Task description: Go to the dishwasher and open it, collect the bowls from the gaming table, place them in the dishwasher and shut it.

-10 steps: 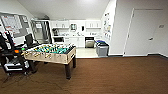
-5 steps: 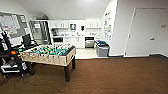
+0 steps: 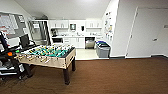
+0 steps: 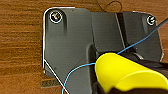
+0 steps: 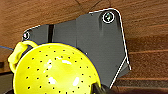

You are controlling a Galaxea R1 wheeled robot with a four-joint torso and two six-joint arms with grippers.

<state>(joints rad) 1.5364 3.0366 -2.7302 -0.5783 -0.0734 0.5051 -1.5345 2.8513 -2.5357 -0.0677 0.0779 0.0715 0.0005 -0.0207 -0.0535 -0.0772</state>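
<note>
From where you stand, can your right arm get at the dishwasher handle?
Probably not. The dishwasher sits far off in the kitchen at the back, with an open stretch of brown floor still between. The right wrist view shows a yellow perforated bowl close under the arm.

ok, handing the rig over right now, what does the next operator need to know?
Left gripper: open or shut unreadable; a yellow rounded item, likely a bowl, sits right at it.
Right gripper: same, with a perforated yellow bowl.
Robot is on the brown floor, table-football table ahead-left, dishwasher far off in the back kitchen; its door state is unreadable from here.
To do: bowls into dishwasher, close it.
</note>
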